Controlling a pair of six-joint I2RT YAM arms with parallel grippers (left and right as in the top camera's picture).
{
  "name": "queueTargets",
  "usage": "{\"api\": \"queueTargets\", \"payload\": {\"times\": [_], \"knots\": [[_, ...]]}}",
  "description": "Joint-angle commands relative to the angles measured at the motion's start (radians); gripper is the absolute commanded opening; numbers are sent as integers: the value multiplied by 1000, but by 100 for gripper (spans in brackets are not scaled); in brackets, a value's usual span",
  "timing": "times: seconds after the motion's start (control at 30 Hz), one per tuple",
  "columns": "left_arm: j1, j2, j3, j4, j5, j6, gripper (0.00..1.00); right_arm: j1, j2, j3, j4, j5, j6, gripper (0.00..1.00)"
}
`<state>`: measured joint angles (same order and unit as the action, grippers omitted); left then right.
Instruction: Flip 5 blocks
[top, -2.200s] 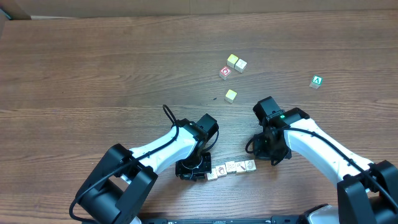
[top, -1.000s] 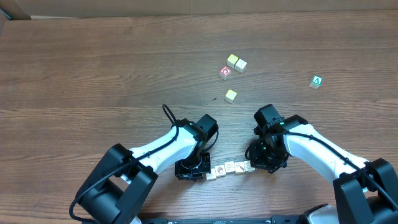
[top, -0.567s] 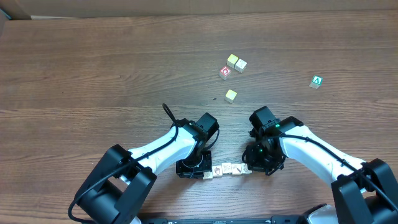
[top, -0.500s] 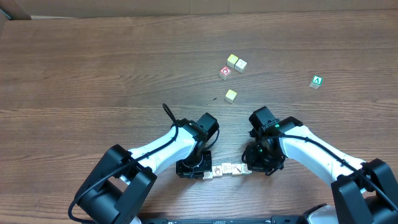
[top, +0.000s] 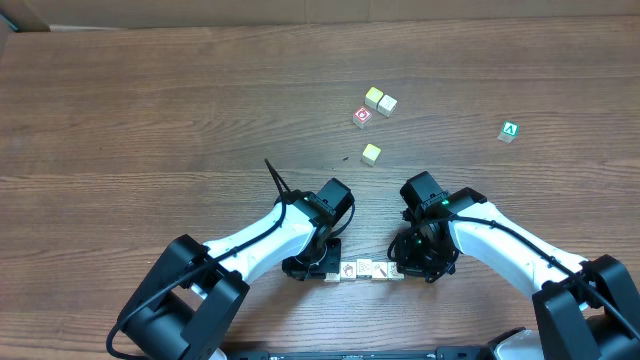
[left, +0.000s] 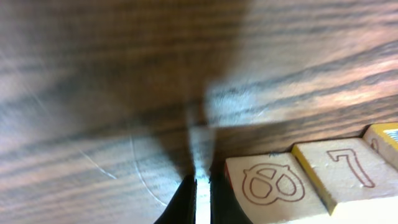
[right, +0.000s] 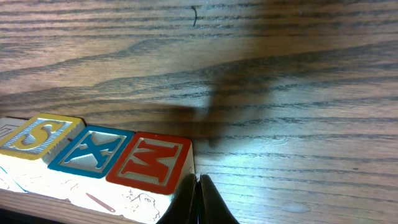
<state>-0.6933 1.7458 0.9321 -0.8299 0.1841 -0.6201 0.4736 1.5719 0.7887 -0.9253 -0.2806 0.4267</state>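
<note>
A short row of blocks (top: 366, 269), pale cubes with small pictures on top, lies near the table's front edge between my two grippers. My left gripper (top: 326, 268) is shut and empty at the row's left end. In the left wrist view its tips (left: 199, 200) sit just beside the pretzel-picture block (left: 273, 186), with a "7" block (left: 348, 171) after it. My right gripper (top: 403, 266) is shut and empty at the row's right end. In the right wrist view its tips (right: 198, 200) press against the side of the red "M" block (right: 152, 163), next to the blue "X" block (right: 90, 151) and the yellow "S" block (right: 34, 135).
Farther back stand a yellow-topped cube, a white-topped cube, a red-faced cube (top: 362, 116) and a single yellow cube (top: 371, 153). A green "A" cube (top: 510, 130) sits at the far right. Both arms crowd the front of the wooden table (top: 150, 120).
My right gripper has slid left against the row's right end, closing the row up. My left gripper has shifted slightly back at the left end. The right stayed shut; the left has closed.
</note>
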Motion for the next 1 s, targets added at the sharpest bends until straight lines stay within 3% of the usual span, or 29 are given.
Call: {"api": "queueTargets", "payload": {"times": [0.0,0.37,0.5,0.97], "knots": [[6,32,-14,32,-176,129,4,9,2,-2,4,-14,15,4],[6,32,-14,22,-230,228,4,9,2,-2,0,-40,19,4],[6,32,-14,7,-129,233,4,9,2,-2,0,-40,19,4],[6,32,-14,-70,8,231,4,9,2,-2,2,-40,23,4]]}}
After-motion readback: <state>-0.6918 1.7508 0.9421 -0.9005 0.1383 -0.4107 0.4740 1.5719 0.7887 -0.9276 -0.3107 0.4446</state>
